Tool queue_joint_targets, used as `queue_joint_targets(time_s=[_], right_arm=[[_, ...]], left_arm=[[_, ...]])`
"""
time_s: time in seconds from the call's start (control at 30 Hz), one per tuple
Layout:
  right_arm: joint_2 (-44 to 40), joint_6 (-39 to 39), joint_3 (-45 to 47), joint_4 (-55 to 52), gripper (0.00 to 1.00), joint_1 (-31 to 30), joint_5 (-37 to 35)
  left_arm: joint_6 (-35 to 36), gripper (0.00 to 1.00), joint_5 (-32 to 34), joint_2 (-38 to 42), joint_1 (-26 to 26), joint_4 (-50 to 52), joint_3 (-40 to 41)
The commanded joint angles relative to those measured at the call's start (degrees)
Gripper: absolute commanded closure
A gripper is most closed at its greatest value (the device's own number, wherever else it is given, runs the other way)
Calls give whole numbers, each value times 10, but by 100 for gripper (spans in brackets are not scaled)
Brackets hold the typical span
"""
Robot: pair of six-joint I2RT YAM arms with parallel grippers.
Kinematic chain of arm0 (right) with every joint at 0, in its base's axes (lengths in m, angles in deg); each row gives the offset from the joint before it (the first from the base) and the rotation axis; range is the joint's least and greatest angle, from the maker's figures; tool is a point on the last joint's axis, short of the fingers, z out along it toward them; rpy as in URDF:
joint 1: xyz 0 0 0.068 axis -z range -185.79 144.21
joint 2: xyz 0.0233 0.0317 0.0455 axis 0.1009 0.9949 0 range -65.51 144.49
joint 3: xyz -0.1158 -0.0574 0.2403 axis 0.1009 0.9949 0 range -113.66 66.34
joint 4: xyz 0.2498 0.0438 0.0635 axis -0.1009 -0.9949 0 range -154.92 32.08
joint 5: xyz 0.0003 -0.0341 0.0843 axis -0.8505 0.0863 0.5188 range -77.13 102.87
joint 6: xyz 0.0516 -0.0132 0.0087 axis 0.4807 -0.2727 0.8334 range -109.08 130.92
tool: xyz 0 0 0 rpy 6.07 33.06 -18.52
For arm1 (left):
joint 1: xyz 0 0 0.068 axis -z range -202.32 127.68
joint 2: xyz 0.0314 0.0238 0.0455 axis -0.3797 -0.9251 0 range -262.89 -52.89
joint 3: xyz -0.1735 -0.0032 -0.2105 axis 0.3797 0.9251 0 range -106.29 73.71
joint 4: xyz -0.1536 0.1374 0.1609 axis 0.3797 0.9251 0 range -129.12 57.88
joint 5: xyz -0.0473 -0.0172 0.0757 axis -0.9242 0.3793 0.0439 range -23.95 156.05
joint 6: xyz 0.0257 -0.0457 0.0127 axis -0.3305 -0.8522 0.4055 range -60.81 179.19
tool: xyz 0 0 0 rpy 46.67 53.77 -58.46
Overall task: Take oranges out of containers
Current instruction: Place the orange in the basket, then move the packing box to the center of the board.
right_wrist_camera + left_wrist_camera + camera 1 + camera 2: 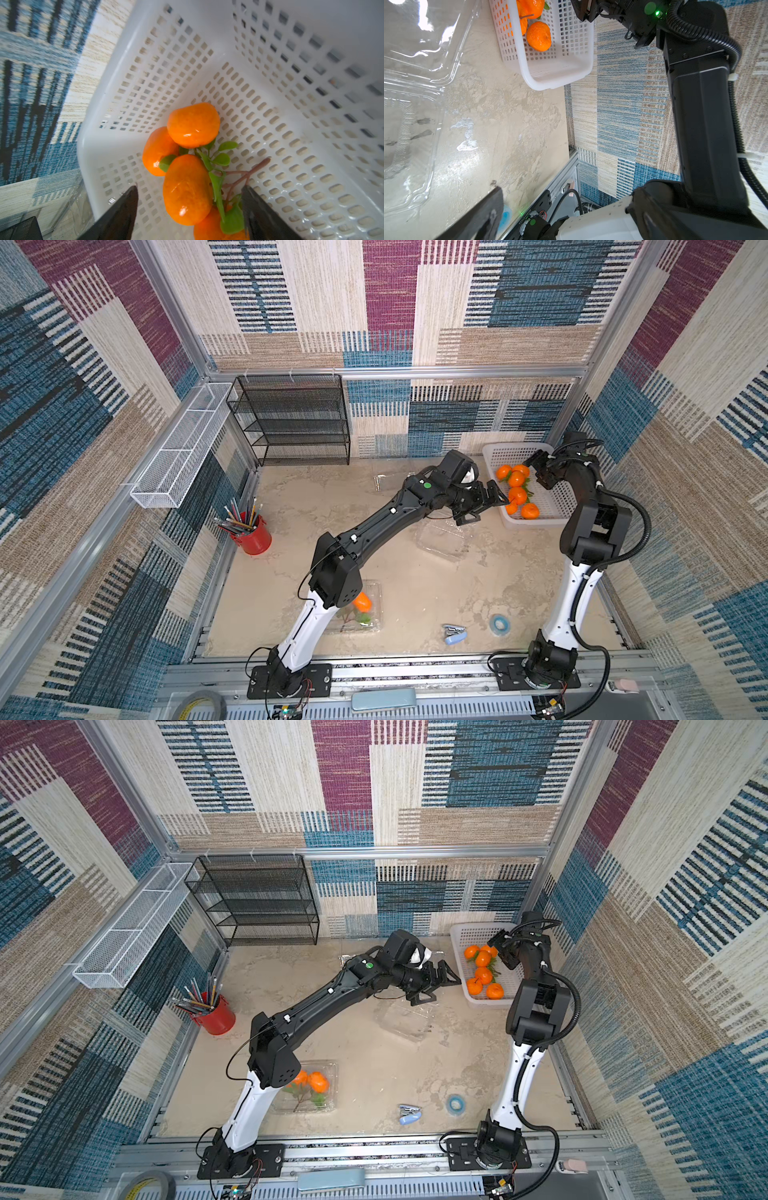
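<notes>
Right gripper [540, 472]: its two fingers [122, 214] are spread apart. They pinch nothing. It hangs over the far end of the white basket [552, 499].
Under the right gripper: a bunch of oranges on a leafy stem lies on the basket floor. In the right wrist view one of them sits between the two fingers, but they do not squeeze it.
Left gripper [486, 508]: it is spread wide and holds nothing. Its tips are just beside the basket's long side wall, out over the table [415, 593].
Oranges in the basket [517, 494]: six of them, bunched along the side nearest the left gripper. Green leaves and brown stems poke out between them.
Oranges in a box [319, 1082]: two, joined on a stem with leaves. They lie inside the front container [324, 1104], near the foot of the left arm. The arm hides part of it in both top views.
Open container [442, 539]: clear plastic, lid flipped back, empty. It lies on the table just beside the left gripper, near the basket.
Back container [384, 482]: clear plastic near the far wall. The left arm covers most of it, so I cannot tell what is inside.
Other things: a red cup of pencils [251, 537] stands at the left edge. A blue stapler [454, 635] and a blue tape roll [500, 624] lie near the front, well apart from the basket.
</notes>
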Motion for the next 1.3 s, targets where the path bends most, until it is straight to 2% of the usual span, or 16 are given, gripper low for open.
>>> queue_joint_targets(time_s=[0.0,0.23,0.43,0.57,0.73,0.87,0.97,1.27], right_arm=[[-9,-1,-28,-31,16,0,-4],[-72,-7,-3,-19,0,-1,18],[-128,-7,45,21,2,-6,72],[-169,-28,76,26,2,-31,66],[-247,-12,163,54,2,-76,70],[-293,-8,226,82,2,-127,52],[-315,-12,254,83,2,-164,37],[-377,-33,354,115,2,-344,-10]], left_arm=[[43,1,7,3,-5,28,-8],[56,1,33,-3,-16,75,-25],[64,1,107,-3,-21,182,-67],[88,1,145,13,-33,234,-68],[141,1,170,49,-57,273,-46],[189,1,218,107,-78,280,24],[198,1,249,157,-97,279,96],[107,1,226,322,-190,283,375]])
